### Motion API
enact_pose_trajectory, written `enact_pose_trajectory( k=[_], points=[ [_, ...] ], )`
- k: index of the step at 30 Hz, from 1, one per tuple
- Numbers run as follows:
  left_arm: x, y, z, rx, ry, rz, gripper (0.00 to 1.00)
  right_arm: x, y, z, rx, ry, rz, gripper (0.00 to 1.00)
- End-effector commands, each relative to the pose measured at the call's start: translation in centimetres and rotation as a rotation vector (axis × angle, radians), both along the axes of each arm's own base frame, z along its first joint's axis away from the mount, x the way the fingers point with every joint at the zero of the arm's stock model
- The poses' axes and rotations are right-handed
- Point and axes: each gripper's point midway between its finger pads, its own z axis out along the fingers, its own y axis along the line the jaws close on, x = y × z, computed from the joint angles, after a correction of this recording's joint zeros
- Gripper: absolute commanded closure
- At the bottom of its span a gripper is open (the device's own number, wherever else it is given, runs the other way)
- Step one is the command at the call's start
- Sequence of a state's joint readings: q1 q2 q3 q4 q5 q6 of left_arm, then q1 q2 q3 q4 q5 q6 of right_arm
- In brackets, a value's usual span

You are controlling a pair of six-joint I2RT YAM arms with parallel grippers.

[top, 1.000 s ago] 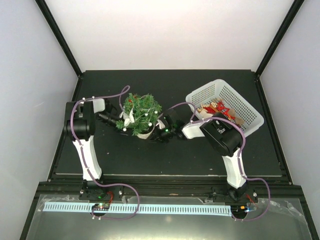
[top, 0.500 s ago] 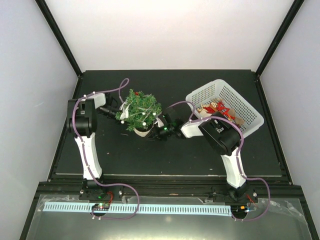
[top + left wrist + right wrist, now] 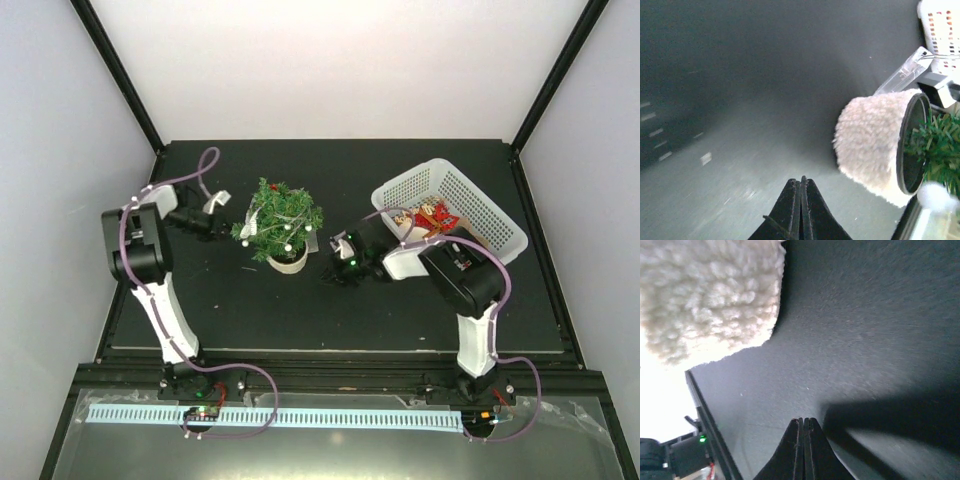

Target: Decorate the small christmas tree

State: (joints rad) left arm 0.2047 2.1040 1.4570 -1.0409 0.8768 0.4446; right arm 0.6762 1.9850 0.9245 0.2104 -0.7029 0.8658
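Flanking one small christmas tree (image 3: 283, 218) | one basket (image 3: 478, 200) | left claw (image 3: 801, 182), right claw (image 3: 803, 422): closed, empty

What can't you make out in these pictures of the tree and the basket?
Top view: ornaments in the white basket are too small to identify.
Left wrist view: the small christmas tree is cut off by the right edge.
Right wrist view: only its fuzzy pot shows; top edge cuts it.

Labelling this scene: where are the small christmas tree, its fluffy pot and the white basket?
small christmas tree (image 3: 285, 215): top view, green foliage.
fluffy pot (image 3: 867, 142): left wrist view, woolly side.
white basket (image 3: 480, 200): top view, far perforated wall.
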Motion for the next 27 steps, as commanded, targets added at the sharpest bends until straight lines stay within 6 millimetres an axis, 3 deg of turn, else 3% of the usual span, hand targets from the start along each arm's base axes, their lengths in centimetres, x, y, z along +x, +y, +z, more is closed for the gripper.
enact_pose_trajectory(
  k=[1,7,11,15,18,20,23,27],
  points=[
    [-0.2,4.6,2.5,0.132,-0.125,0.037,0.98,0.8,-2.0,1.5,-0.101,-0.137,-0.005,0.99],
    [-1.9,8.4,7.5,0.241,-0.279,0.093,0.95,2.4,-5.3,6.9,-0.28,-0.372,-0.023,0.99],
    [-3.3,9.6,13.0,0.337,-0.458,0.096,0.7,4.1,-10.0,12.1,-0.473,-0.544,-0.16,0.99],
    [-5.1,8.2,18.2,0.352,-0.618,0.075,0.41,6.0,-17.1,15.1,-0.75,-0.625,-0.379,0.99],
    [-6.7,5.8,21.7,0.261,-0.725,0.043,0.23,7.2,-23.0,14.1,-0.889,-0.541,-0.551,0.99],
    [-7.2,4.8,23.4,0.216,-0.764,0.05,0.04,7.3,-25.7,12.5,-0.924,-0.481,-0.618,0.99],
    [-8.0,3.6,24.8,0.186,-0.801,0.042,0.01,6.7,-27.9,9.9,-0.976,-0.413,-0.653,0.99],
    [-9.0,1.2,25.3,0.224,-0.823,-0.029,0.01,5.5,-28.6,7.8,-0.999,-0.354,-0.639,0.99]
  ],
)
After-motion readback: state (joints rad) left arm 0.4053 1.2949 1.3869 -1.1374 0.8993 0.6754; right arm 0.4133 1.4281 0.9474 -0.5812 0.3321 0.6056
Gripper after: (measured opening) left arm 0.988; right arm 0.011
